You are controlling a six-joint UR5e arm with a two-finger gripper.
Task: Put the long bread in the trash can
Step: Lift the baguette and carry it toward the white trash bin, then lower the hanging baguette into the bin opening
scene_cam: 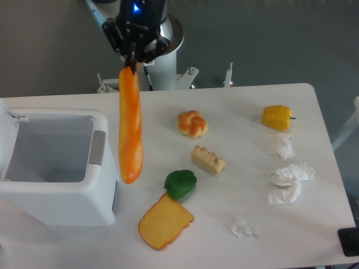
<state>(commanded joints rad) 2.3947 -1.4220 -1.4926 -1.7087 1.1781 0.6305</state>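
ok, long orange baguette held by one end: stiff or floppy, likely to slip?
Probably stiff: the long glossy orange plastic baguette hangs straight, unbent, from the tool. Likely light. Its glossy skin and end-only grip suggest it could swing or slip.

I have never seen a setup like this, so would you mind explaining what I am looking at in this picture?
This is one view from a fixed camera looking down at a white table. The grey and black machine at the top is a robot arm, ending in a two-finger gripper. The gripper is pinching the top end of a long bread, a plastic toy, which hangs almost straight down in the air beside the open trash can, the white box on the left with its lid up. On the table lie other toy foods: a knotted bun, a pale ridged block, a green pepper, a toast slice and a yellow pepper. On the right are several crumpled white paper wads.
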